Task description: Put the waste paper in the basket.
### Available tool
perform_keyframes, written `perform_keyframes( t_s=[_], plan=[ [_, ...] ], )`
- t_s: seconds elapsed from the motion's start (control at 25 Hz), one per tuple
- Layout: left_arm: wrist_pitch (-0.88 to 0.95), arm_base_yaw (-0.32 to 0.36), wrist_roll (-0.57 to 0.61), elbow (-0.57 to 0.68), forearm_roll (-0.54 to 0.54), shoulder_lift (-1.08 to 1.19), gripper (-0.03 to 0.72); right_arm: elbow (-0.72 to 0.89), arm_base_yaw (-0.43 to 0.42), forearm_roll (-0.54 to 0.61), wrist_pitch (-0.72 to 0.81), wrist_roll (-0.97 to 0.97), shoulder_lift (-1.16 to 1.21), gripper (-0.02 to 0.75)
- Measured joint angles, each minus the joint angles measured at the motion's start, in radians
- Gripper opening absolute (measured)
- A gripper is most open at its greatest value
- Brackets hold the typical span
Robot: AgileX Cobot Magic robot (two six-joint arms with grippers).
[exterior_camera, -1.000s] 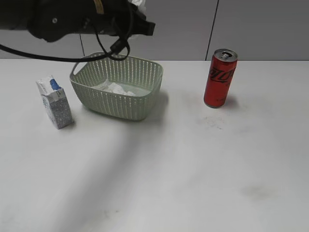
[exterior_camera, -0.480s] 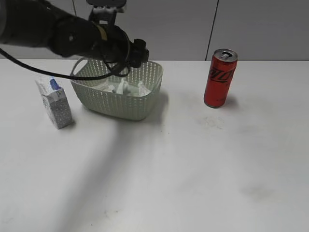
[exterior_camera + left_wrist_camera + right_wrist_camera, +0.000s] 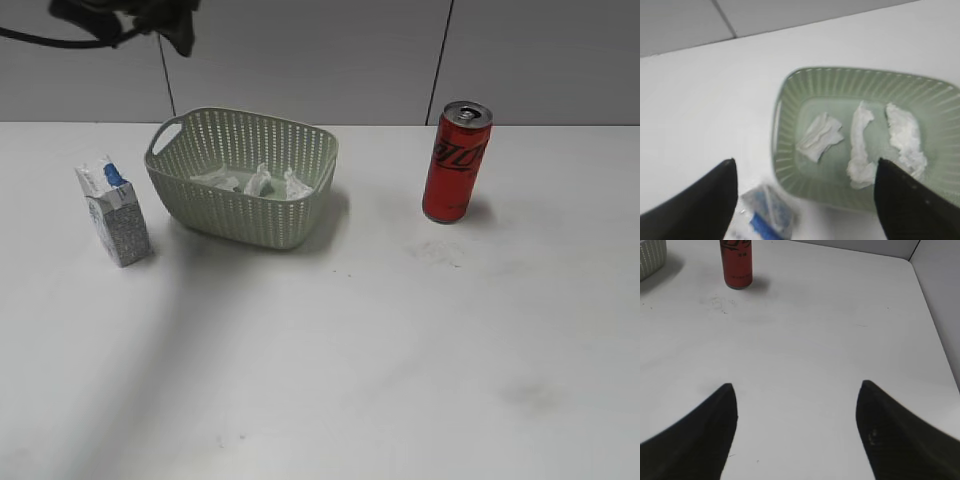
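Observation:
The sage-green basket (image 3: 300,215) stands at the back left of the table, and three wads of waste paper (image 3: 260,182) lie inside it. In the left wrist view the basket (image 3: 790,130) shows from above with the three wads (image 3: 860,145) on its floor. My left gripper (image 3: 805,162) is open and empty, high above the basket's near edge; in the exterior view only a dark part of the arm (image 3: 150,15) shows at the top left. My right gripper (image 3: 796,386) is open and empty over bare table.
A white-and-blue speckled box (image 3: 115,212) stands upright left of the basket, seen blurred in the left wrist view (image 3: 765,217). A red can (image 3: 456,162) stands at the back right, also in the right wrist view (image 3: 736,264). The table's right edge (image 3: 935,315) meets a wall.
My left arm has moved from over the basket and pulled back to the left. The third wad, held above the basket before, now lies inside it.

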Motion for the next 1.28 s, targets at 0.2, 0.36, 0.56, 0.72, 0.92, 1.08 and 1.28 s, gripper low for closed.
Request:
perform_keyframes(
  t_s=[0.2, 0.36, 0.56, 0.72, 0.92, 1.08, 1.28],
  plan=[
    [0.238, 0.141, 0.013, -0.108, -0.04, -0.01, 0.631, 0.0, 0.0, 0.0, 0.0, 0.0, 0.0, 0.561],
    [0.28, 0.242, 0.023, -0.104, -0.078, -0.034, 0.627, 0.001, 0.0, 0.0, 0.0, 0.0, 0.0, 0.561],
    [0.286, 0.343, 0.062, -0.078, -0.155, -0.099, 0.619, 0.001, 0.0, 0.0, 0.0, 0.0, 0.0, 0.561],
    [0.286, 0.375, 0.098, -0.007, -0.108, -0.181, 0.607, 0.001, 0.0, 0.0, 0.0, 0.0, 0.0, 0.561],
    [0.288, 0.378, 0.101, 0.174, -0.081, -0.339, 0.591, 0.001, 0.0, 0.0, 0.0, 0.0, 0.0, 0.561],
    [0.287, 0.378, 0.104, 0.342, -0.073, -0.482, 0.591, 0.001, 0.0, 0.0, 0.0, 0.0, 0.0, 0.561],
    [0.288, 0.378, 0.105, 0.54, -0.044, -0.651, 0.591, 0.001, 0.0, 0.0, 0.0, 0.0, 0.0, 0.561]
  ],
)
